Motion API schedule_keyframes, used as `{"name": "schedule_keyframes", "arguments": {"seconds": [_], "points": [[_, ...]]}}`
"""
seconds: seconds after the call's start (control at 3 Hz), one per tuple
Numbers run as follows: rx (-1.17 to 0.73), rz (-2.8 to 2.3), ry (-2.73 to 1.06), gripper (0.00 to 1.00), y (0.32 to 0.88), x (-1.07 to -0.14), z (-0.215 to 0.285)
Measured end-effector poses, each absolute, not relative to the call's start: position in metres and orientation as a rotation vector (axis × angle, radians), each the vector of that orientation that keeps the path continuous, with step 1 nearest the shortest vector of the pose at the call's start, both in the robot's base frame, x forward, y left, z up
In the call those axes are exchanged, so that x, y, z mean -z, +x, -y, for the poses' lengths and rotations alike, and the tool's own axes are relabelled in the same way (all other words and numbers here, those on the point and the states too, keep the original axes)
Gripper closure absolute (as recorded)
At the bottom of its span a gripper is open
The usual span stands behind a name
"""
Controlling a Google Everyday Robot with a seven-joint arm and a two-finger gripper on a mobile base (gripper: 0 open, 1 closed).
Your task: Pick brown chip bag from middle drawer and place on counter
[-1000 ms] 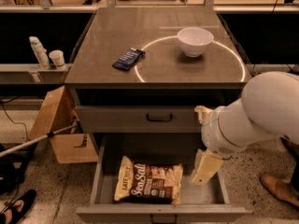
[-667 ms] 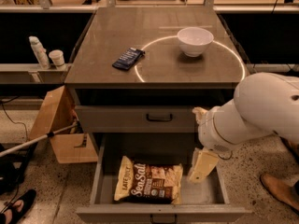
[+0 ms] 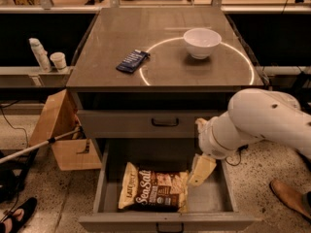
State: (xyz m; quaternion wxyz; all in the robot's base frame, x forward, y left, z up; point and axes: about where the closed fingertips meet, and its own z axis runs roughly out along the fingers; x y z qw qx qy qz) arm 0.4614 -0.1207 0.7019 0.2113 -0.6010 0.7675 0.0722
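Note:
The brown chip bag (image 3: 154, 188) lies flat on the grey floor of the open middle drawer (image 3: 213, 205), left of centre. My gripper (image 3: 200, 171) hangs above the open drawer on the white arm, just right of the bag's right edge and well above the drawer floor. The counter (image 3: 107, 52) with its white circle is the cabinet's top, above the drawer.
A white bowl (image 3: 202, 42) stands on the counter inside the circle, and a small dark blue packet (image 3: 132, 60) lies left of it. A closed drawer front with a black handle (image 3: 165, 123) sits above the open drawer. A cardboard box (image 3: 65, 130) stands left of the cabinet. A shoe (image 3: 289, 198) is at the right.
The arm and gripper have moved down and left above the drawer, closer to the right edge of the chip bag. The bag has not moved.

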Motion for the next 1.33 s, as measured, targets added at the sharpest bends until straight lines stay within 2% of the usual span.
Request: {"name": "schedule_keyframes", "arguments": {"seconds": [1.0, 1.33], "points": [[-0.405, -2.192, -1.663, 0.00, 0.474, -0.602, 0.101], [-0.398, -2.185, -1.668, 0.00, 0.474, -0.602, 0.101]]}}
